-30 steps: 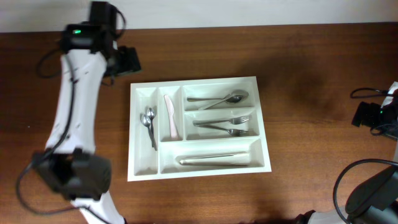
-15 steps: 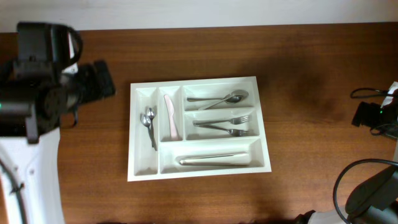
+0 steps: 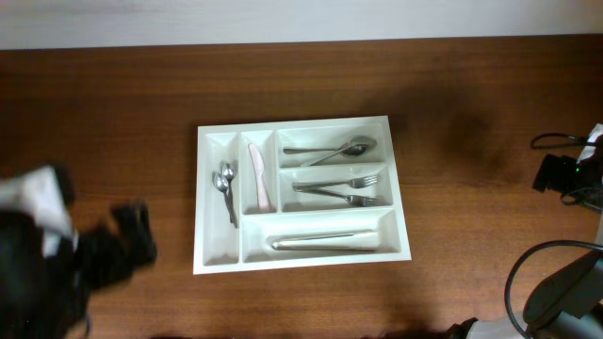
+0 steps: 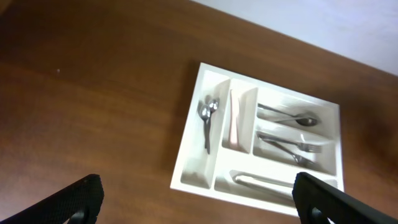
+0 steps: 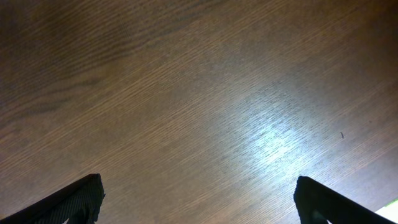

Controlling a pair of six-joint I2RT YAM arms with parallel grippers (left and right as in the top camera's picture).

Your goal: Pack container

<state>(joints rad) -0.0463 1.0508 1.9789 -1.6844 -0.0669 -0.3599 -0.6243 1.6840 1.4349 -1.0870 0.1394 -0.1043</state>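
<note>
The container [image 3: 292,123] sits mid-table [image 3: 471,85], its long axis running 9 to 3 o'clock in the overhead view. It lies at about 2 o'clock from the blurred left arm [image 3: 85,259] and at 9 o'clock from the right arm [image 3: 563,175], which is parked at the table's edge. The left arm looks somewhat the nearer, though both are well apart from the container.

In the left wrist view the container [image 4: 193,169] lies ahead at 12 to 1 o'clock. The left fingers [image 4: 78,199] are spread as wide as they go, with nothing between them and nothing touched. The right fingers [image 5: 78,199] are equally wide and empty, over bare wood.

Teaspoons [image 3: 226,184], a pale knife [image 3: 258,179], spoons [image 3: 334,148], forks [image 3: 344,191] and long utensils [image 3: 316,242] fill the five compartments. No loose utensil shows on the table, so the packing looks finished.
</note>
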